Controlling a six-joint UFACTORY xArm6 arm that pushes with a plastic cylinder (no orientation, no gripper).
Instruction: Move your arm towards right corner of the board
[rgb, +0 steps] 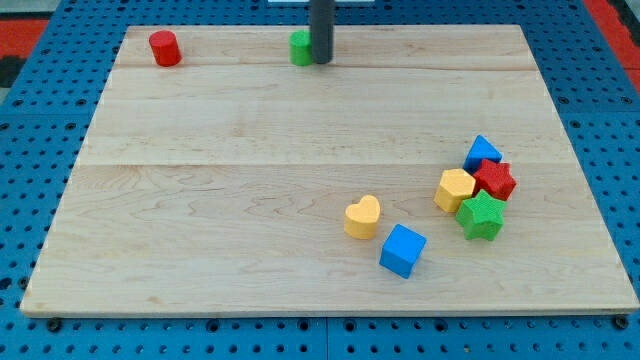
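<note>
A pale wooden board (250, 200) of joined planks lies on a blue pegboard surface (40, 330) — red patches at 11 and 1 o'clock.

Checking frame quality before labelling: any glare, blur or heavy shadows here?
Camera view: even, soft light, no glare on the board; blocks cast only faint shadows; the green block is partly hidden by the rod, my tip at its right side; edges of the red star look sharp; the board's sides converge towards the view's top.

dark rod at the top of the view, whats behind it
A green block sits right behind my tip, on its left. Most of the block shows, a cylinder; the rod covers its right edge, so any contact cannot be told.
</note>
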